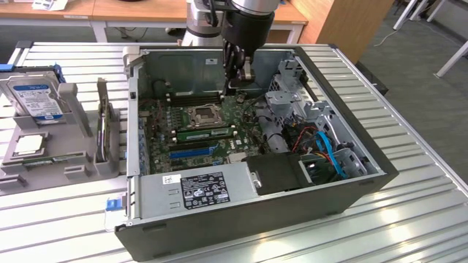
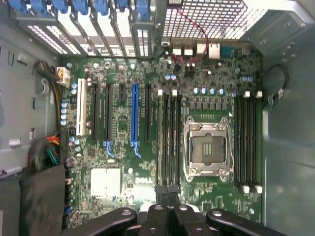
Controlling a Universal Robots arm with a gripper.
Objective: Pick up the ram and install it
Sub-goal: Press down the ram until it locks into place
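Seating the ram (image 1: pixel 206 133) looks to be the step in hand. The green stick already stands in a motherboard slot, and the gripper (image 1: pixel 236 86) carries nothing that I can see, its fingers pressed together and hanging clear above the board. By my reading, finishing the install calls for a straight downward push on the stick's top edge, kept square over the slot so both ends go home evenly without tilting. Whether the end latches have caught I cannot tell. Take the processor socket (image 1: pixel 201 115) as the landmark and work across the exterior view. Well to its left, outside the case, a grey holder (image 1: pixel 73 164) carries a hard drive (image 1: pixel 36 101) and a thin card (image 1: pixel 103 126) standing on edge, whose kind I cannot make out. The ram lies just beside the socket on its near side, running parallel to it. To the socket's right and a little beyond it hangs the gripper, above the ram's right-hand end and apart from it. In the wrist view the gripper sits in line with the bank of slots beside the socket.
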